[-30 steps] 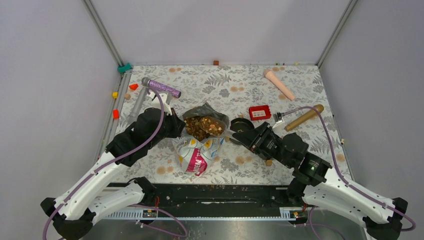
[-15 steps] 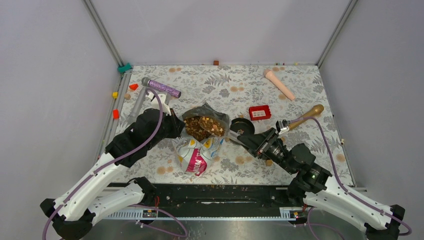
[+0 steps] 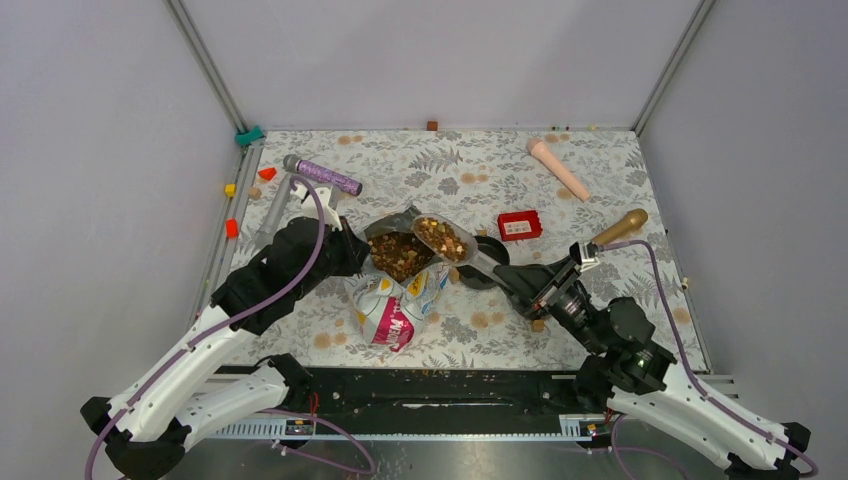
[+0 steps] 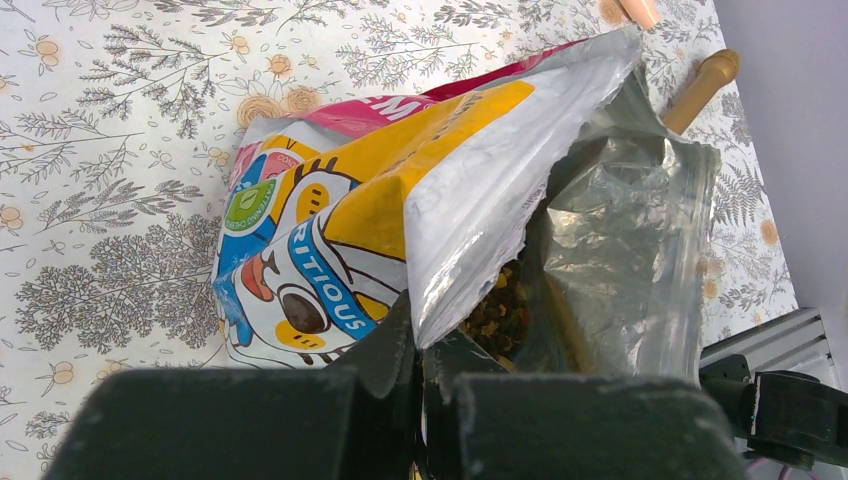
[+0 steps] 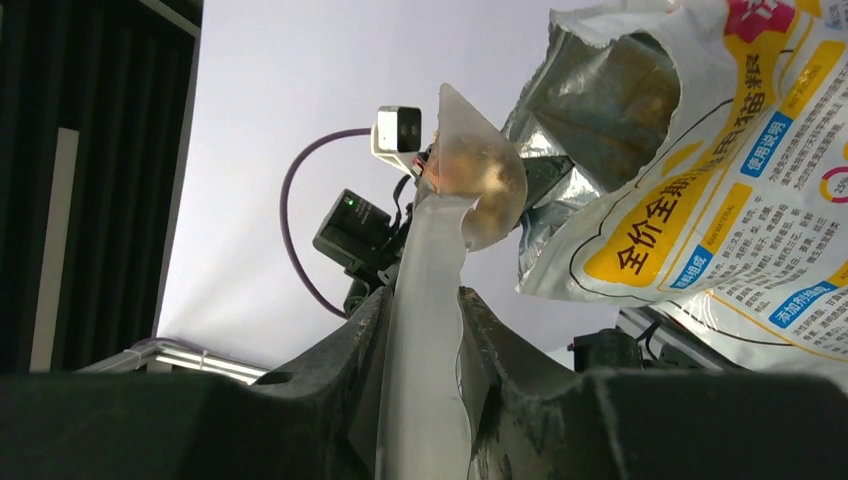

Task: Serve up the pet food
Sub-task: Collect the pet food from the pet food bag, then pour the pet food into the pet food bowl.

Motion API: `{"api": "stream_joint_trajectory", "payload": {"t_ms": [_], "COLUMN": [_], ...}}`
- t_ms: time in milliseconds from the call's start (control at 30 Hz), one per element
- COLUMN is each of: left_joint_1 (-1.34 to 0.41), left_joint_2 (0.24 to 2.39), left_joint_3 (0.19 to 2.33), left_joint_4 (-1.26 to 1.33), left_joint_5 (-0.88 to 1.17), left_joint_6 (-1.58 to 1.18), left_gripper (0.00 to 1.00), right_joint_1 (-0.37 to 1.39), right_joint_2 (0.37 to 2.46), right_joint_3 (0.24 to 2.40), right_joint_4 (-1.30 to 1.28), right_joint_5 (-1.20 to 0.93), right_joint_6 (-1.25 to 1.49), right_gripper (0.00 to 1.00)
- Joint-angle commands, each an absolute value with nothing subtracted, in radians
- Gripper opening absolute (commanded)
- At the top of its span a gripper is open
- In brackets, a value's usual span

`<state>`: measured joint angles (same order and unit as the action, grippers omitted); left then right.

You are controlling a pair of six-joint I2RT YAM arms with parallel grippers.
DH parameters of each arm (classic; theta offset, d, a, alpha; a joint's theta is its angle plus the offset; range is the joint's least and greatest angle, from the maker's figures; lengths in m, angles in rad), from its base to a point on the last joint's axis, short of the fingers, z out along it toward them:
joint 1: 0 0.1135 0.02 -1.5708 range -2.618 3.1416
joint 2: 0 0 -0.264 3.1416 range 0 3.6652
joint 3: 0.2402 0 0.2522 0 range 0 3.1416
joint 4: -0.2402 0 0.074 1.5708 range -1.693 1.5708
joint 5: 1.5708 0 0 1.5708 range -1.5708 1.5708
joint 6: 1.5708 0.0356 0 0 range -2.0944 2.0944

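Open bag (image 3: pixel 392 300), midway between the left and right edges: kibble (image 3: pixel 398 256) lies inside, mostly hidden by foil in the left wrist view, and the print is cut off at "RITIOUS". The left gripper (image 4: pixel 420 345) is clenched on the torn rim, and the right gripper (image 5: pixel 420 325) is clamped on the handle of a clear scoop (image 3: pixel 445 238) loaded with kibble at the bag's mouth, with a black bowl (image 3: pixel 488 262) half covered beside it. Floral cloth (image 3: pixel 600 170) on the table, plain grey walls (image 3: pixel 430 60).
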<state>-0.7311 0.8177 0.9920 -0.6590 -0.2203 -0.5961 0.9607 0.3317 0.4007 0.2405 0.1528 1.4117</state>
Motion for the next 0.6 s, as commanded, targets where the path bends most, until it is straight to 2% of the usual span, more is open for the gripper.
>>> {"api": "stream_joint_trajectory", "payload": {"t_ms": [0, 300, 567], "left_joint_1": [-0.73, -0.729, -0.729], "left_joint_2": [0.802, 0.805, 0.798], "left_joint_3": [1.0, 1.001, 1.002], "left_joint_4": [-0.558, -0.564, -0.565], "left_joint_5": [-0.213, -0.216, -0.225], "left_joint_6": [-0.62, -0.632, -0.63], "left_gripper": [0.0, 0.0, 0.0], "right_joint_1": [0.959, 0.959, 0.959], "right_joint_2": [0.27, 0.146, 0.058], "right_joint_3": [0.433, 0.46, 0.482], "right_joint_4": [0.23, 0.036, -0.268], "right_joint_5": [0.265, 0.439, 0.592], "right_joint_6": [1.384, 1.325, 1.302], "right_gripper": [0.0, 0.0, 0.0]}}
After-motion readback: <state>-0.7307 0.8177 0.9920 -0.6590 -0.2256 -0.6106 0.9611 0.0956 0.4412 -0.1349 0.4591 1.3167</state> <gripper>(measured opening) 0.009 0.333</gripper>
